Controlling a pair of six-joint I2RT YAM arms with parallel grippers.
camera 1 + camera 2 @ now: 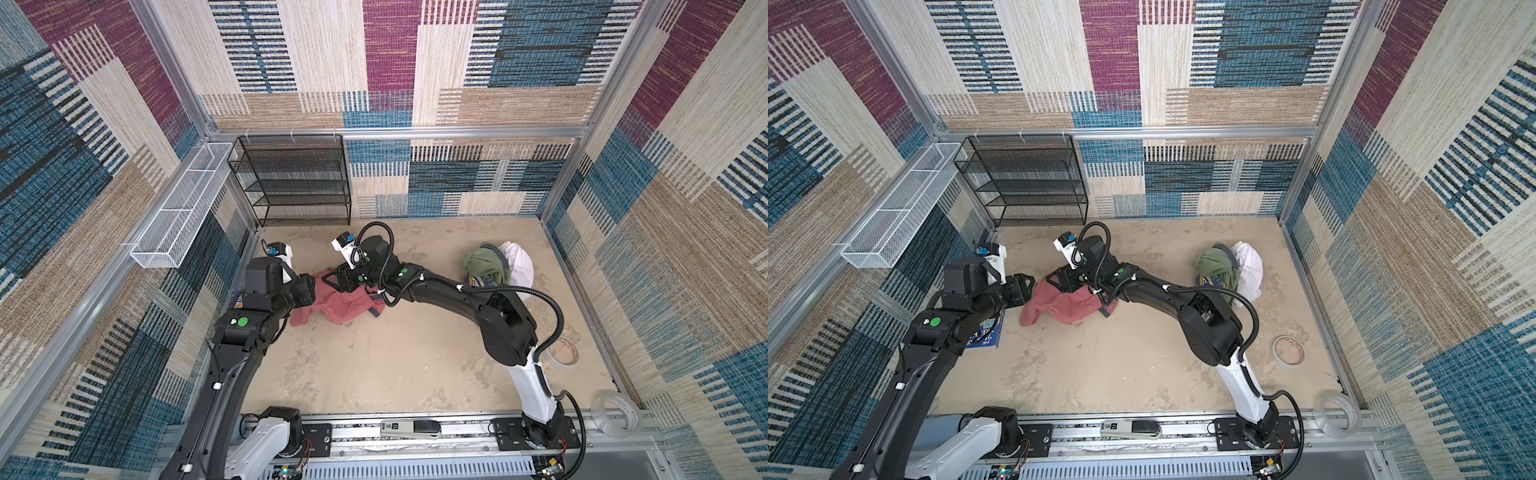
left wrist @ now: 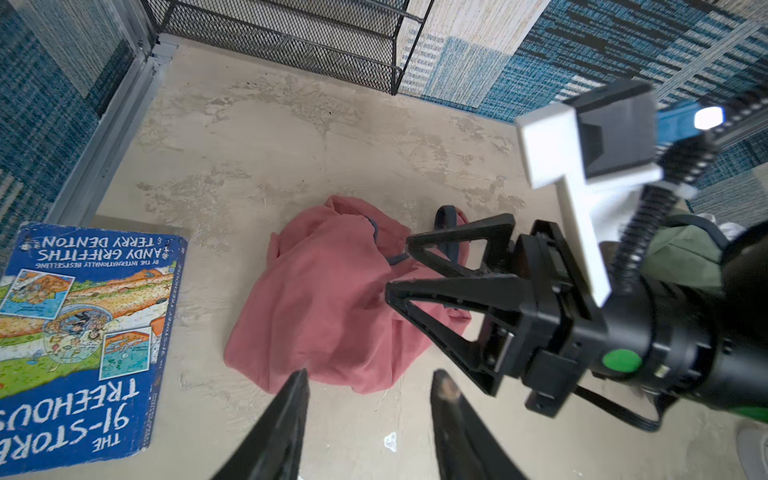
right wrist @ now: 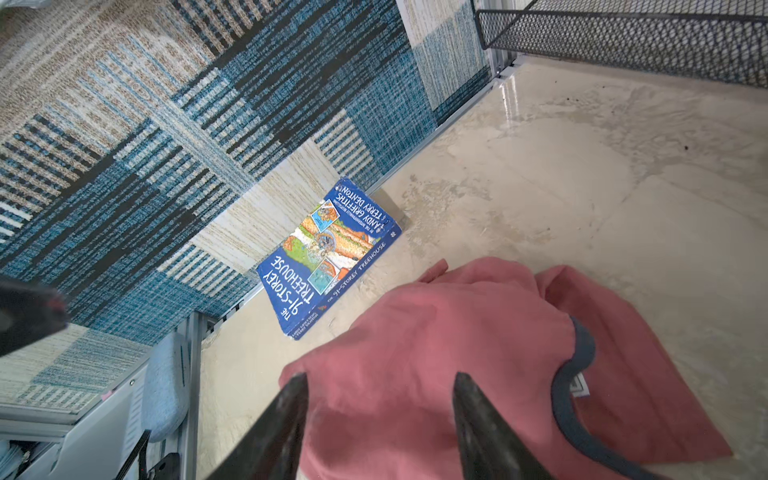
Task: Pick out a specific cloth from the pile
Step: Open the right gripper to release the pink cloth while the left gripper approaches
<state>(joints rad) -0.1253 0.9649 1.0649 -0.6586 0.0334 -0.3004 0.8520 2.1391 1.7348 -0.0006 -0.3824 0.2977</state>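
Observation:
The salmon-red cloth (image 1: pixel 336 305) (image 1: pixel 1059 305) with grey-blue collar lies crumpled on the table, left of the middle and apart from the pile. The pile (image 1: pixel 494 266) (image 1: pixel 1225 266), olive green and white with a blue-and-yellow print, sits at the back right. My right gripper (image 1: pixel 330 280) (image 3: pixel 380 376) reaches across and hovers open well above the cloth (image 3: pixel 457 332), with fabric below both fingers and nothing pinched. My left gripper (image 1: pixel 309 291) (image 2: pixel 370 374) stands open at the cloth's (image 2: pixel 324 299) left edge, and bare table shows between its fingers. In the left wrist view the right gripper (image 2: pixel 399 266) shows with its jaws spread.
A blue book (image 1: pixel 986 332) (image 2: pixel 83 332) (image 3: pixel 328 257) lies by the left wall under my left arm. A black mesh shelf (image 1: pixel 295 178) stands at the back left, with a white wire basket (image 1: pixel 174 208) on the wall. Two tape rolls (image 1: pixel 563 351) (image 1: pixel 615 415) lie at the right.

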